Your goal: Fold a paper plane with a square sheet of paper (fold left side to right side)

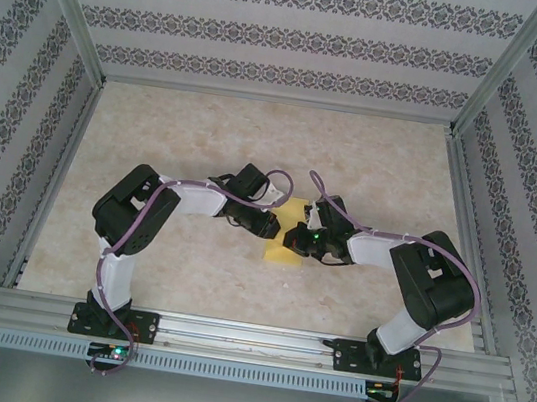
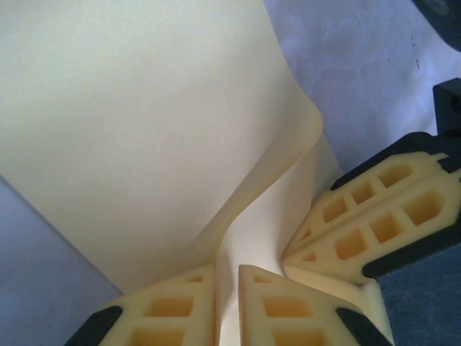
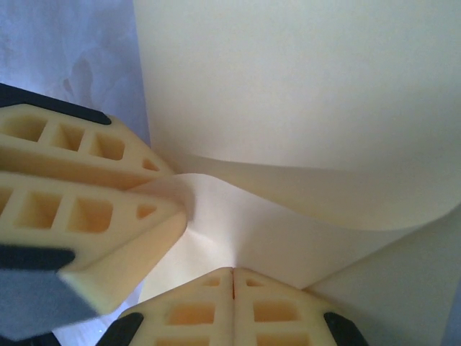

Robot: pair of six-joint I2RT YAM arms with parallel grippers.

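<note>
The square sheet of paper (image 1: 281, 253) is pale yellow and lies mid-table, partly lifted between both grippers. My left gripper (image 1: 272, 228) reaches it from the left. In the left wrist view the paper (image 2: 144, 108) curls upward and one layer runs down through the narrow gap of my left gripper (image 2: 227, 268), whose jaws stand slightly apart. The right gripper's fingers (image 2: 374, 216) press in close from the right. My right gripper (image 1: 295, 237) meets the sheet from the right. Its jaws (image 3: 232, 272) are closed tight on a raised fold of the paper (image 3: 288, 72), with the left gripper's fingers (image 3: 79, 187) beside it.
The marbled tabletop (image 1: 256, 149) is walled by patterned panels and metal posts on three sides. An aluminium rail (image 1: 248, 340) carrying both arm bases runs along the near edge.
</note>
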